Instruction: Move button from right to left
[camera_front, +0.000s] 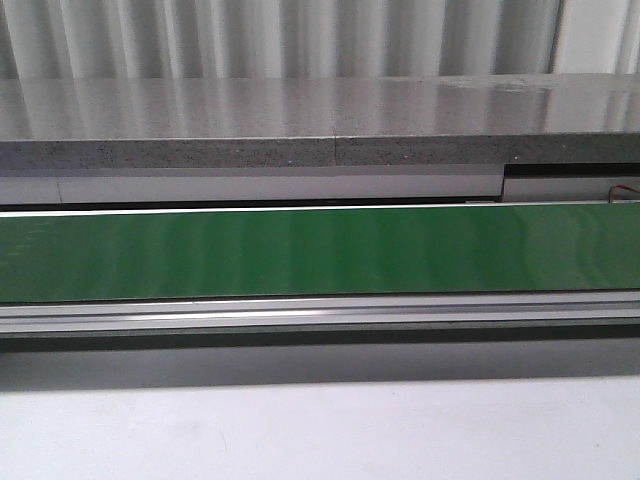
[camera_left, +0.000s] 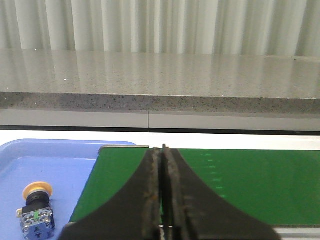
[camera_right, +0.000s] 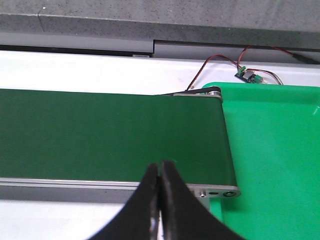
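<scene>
Button on the blue tray, both grippers closed and empty above the belt.

The button (camera_left: 36, 210) lies on the blue tray (camera_left: 65, 165), near the edge that meets the end of the green belt (camera_left: 250, 185), cap pointing away from the camera. The left gripper (camera_left: 162, 150) has its fingers pressed together, holding nothing, above that belt end. The right gripper (camera_right: 160, 165), likewise pinched closed and empty, hangs over the belt's near edge, just beside the green tray (camera_right: 275, 150).
</scene>
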